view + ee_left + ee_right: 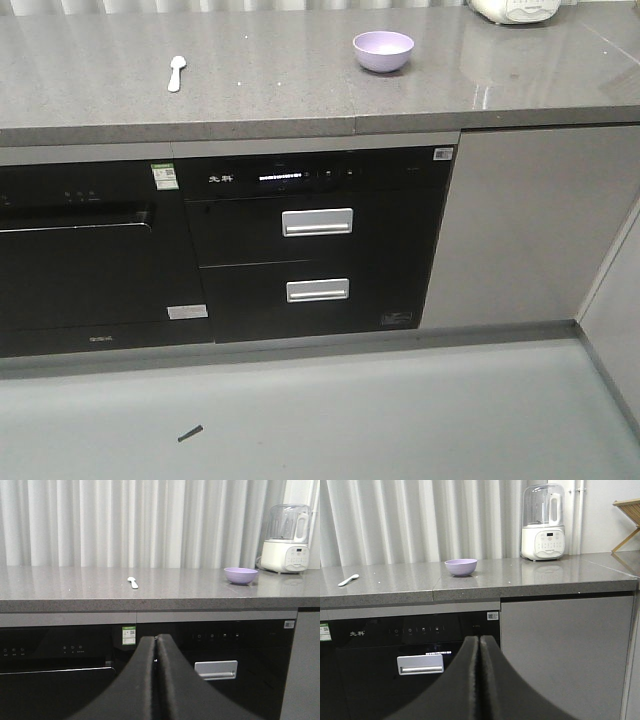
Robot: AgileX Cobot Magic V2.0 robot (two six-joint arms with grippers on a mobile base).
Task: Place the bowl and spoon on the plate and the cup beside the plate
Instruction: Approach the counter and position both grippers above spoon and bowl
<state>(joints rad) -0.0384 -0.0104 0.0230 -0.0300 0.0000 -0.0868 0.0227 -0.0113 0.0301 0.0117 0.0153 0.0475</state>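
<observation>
The lavender bowl point(383, 50) stands upright on the grey counter, right of centre; it also shows as the bowl point(240, 575) and the bowl point(460, 566) in the wrist views. The pale spoon point(176, 72) lies flat on the counter to the left, seen too as the spoon point(132, 582) and the spoon point(348, 580). The plate and the cup are out of view. My left gripper point(156, 638) is shut with nothing in it, held level above counter height. My right gripper point(479, 637) is shut on nothing as well, above counter height. Neither gripper appears in the front view.
A white blender point(543, 522) stands on the counter point(280, 100) at the back right. Below the counter are a black oven point(85, 260) and a black drawer unit point(315, 245) with silver handles. A wooden rack point(627, 520) is at far right. Curtains hang behind.
</observation>
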